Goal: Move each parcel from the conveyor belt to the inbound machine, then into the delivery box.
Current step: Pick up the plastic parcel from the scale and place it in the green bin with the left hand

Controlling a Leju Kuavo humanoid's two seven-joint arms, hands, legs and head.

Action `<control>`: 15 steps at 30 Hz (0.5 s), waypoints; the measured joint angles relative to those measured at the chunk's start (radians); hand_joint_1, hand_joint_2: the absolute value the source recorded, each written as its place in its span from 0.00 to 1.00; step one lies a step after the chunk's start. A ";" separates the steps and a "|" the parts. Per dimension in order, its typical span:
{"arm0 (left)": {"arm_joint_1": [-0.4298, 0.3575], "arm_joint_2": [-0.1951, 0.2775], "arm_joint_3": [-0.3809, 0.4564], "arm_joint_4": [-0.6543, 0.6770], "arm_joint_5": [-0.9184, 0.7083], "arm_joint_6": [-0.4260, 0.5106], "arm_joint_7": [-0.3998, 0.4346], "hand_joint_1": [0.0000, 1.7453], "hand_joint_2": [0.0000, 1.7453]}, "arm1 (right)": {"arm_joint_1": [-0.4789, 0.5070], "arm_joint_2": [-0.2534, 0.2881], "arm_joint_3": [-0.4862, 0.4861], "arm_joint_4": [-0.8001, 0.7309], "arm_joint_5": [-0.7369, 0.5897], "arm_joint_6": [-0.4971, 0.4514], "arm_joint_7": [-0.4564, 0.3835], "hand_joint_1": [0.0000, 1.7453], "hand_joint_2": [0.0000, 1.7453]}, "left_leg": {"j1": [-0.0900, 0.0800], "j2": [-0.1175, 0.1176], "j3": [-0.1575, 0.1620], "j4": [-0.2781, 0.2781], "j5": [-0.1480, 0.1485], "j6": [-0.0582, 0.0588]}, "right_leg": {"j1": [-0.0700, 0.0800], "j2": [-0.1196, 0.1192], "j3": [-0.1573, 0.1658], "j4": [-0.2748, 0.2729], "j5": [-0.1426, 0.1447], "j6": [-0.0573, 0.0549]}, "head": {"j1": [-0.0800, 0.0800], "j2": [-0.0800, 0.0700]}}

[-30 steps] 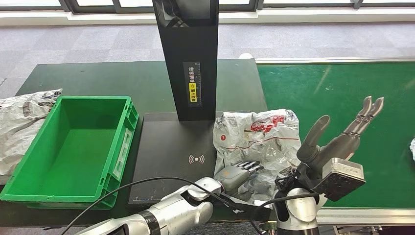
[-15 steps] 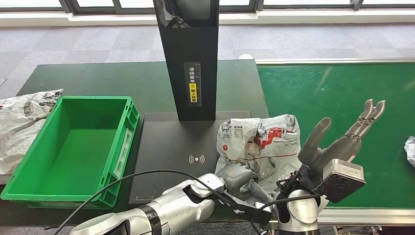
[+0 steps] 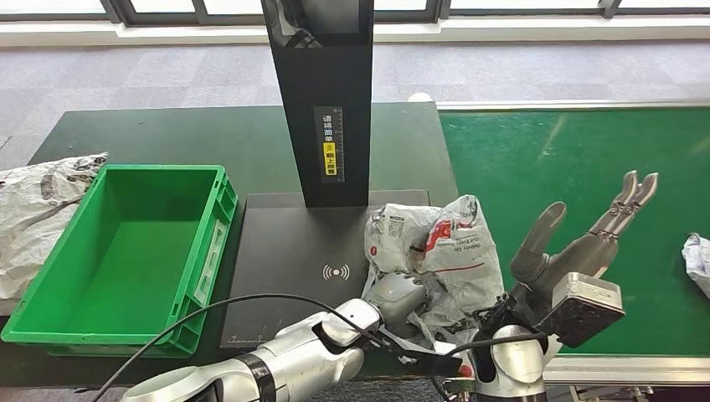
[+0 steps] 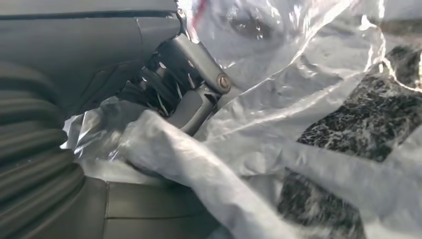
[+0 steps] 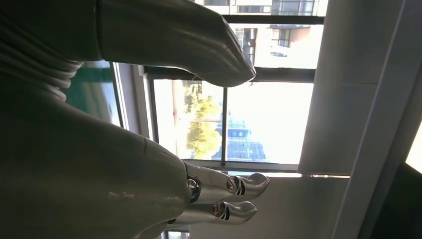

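Left hand [image 3: 400, 299]: its fingers [image 4: 171, 89] grip the crinkly parcel [image 3: 435, 251] on the black machine [image 3: 289, 268].
Right hand [image 3: 578, 243]: up, fingers spread, holding nothing.

Three parcels in all, counted out from the scanner post [image 3: 322, 100]. One crinkled white and grey parcel [image 3: 431, 251] lies just right of the post's foot, at the edge of the black scan plate [image 3: 285, 260]. A second white parcel [image 3: 697, 258] sits far to the post's right, on the green conveyor belt [image 3: 553, 159]. A third white parcel [image 3: 33, 209] lies far to the post's left, beyond the one green crate [image 3: 213, 226]. Two robot hands: the left hand [image 3: 398, 297] and the right hand [image 3: 586, 234].
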 joint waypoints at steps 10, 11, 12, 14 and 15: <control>-0.002 0.000 0.001 0.018 -0.065 0.230 0.086 1.00 1.00 | 0.006 0.000 0.000 0.000 0.005 0.000 0.000 0.00 0.00 | 0.000 0.000 -0.002 0.000 0.000 0.000 | 0.000 0.000 -0.001 0.000 0.000 0.000 | 0.000 0.000; -0.004 0.001 0.009 0.015 -0.108 0.290 0.114 1.00 1.00 | 0.008 0.001 0.000 0.000 0.007 0.000 0.000 0.00 0.00 | 0.000 0.000 -0.002 0.000 0.000 0.000 | 0.000 0.000 -0.002 0.000 0.000 0.000 | 0.000 0.000; -0.003 0.003 0.028 0.006 -0.177 0.338 0.134 1.00 1.00 | 0.011 0.001 0.000 0.000 0.008 0.000 0.000 0.00 0.00 | 0.000 0.000 -0.002 0.000 0.000 0.000 | 0.000 0.000 -0.002 0.000 0.000 0.000 | 0.000 0.000; 0.014 0.009 0.121 -0.038 -0.389 0.384 0.140 1.00 1.00 | 0.015 0.002 0.000 0.000 0.010 0.000 0.000 0.00 0.00 | 0.000 0.000 -0.002 0.000 0.000 0.000 | 0.000 0.000 -0.002 0.000 0.000 0.000 | 0.000 0.000; 0.029 0.011 0.193 -0.067 -0.497 0.391 0.123 1.00 1.00 | 0.017 0.002 0.000 0.000 0.010 0.000 0.000 0.00 0.00 | 0.000 0.000 -0.002 0.000 0.000 0.000 | 0.000 0.000 -0.002 0.000 0.000 0.000 | 0.000 0.000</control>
